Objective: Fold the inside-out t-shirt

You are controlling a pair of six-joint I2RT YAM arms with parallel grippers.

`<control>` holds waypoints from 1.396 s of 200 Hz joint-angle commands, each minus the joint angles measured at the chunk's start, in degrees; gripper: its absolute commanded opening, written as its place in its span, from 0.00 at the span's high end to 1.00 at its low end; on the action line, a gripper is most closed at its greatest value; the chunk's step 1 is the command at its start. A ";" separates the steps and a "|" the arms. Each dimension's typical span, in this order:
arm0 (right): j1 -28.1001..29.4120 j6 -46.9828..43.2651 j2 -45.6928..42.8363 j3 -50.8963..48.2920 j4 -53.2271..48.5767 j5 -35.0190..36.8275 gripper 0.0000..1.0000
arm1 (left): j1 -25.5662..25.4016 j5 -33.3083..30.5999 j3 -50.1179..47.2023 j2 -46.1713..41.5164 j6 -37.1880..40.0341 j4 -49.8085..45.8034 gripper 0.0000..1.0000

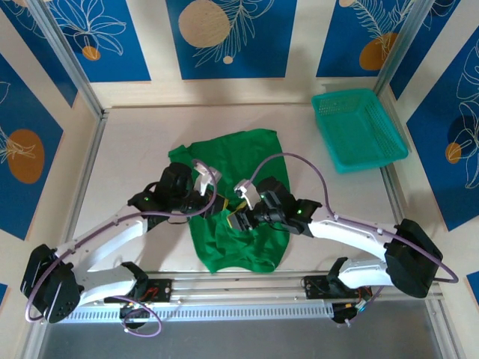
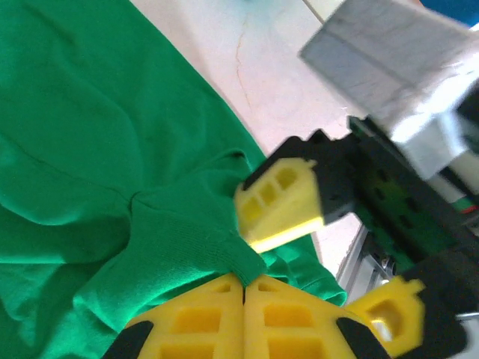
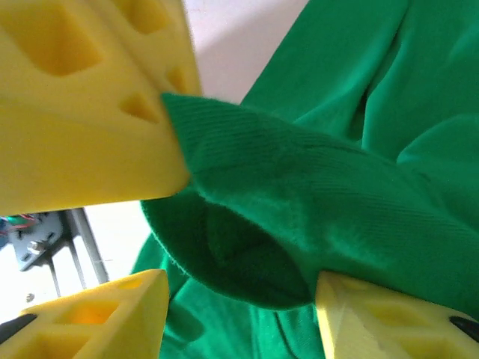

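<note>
We judge the t-shirt (image 1: pixel 243 161), crumpled mid-frame in the top view, to be light, limp and unlikely to slip, and best taken at its ribbed edge or hem corners. The left gripper (image 2: pixel 243 288) is clamped shut on that ribbed edge, while the right gripper (image 3: pixel 238 299) has its jaws apart about a fold, not pinching it. The basket (image 1: pixel 359 129), upper right, lies well clear, but both arms crowd over the cloth.

T-shirt (image 1: pixel 243 157) on table (image 1: pixel 135 161) centre, basket (image 1: pixel 352 95) behind, to the right
</note>
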 commanded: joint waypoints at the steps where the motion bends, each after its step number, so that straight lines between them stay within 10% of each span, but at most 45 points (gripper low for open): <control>1: 1.83 -13.53 -1.23 -1.92 7.48 2.11 0.44 | 0.01 1.95 0.60 0.76 -1.07 -0.15 1.00; 61: 1.54 -37.09 -4.06 -7.42 14.46 -8.42 0.43 | 0.01 4.24 -0.52 1.87 -3.14 3.30 1.00; 114: 2.39 -49.68 5.22 -7.41 18.43 0.98 0.45 | 0.05 3.22 1.65 1.89 -1.07 0.15 1.00; 194: 2.11 -54.55 -3.34 -7.32 1.04 -2.98 0.87 | 2.63 -4.31 2.11 -2.10 -4.01 -1.25 1.00; 279: 11.05 -56.46 -10.65 -1.42 -13.38 2.19 1.00 | 3.96 -7.10 1.92 -0.10 -4.93 -0.01 1.00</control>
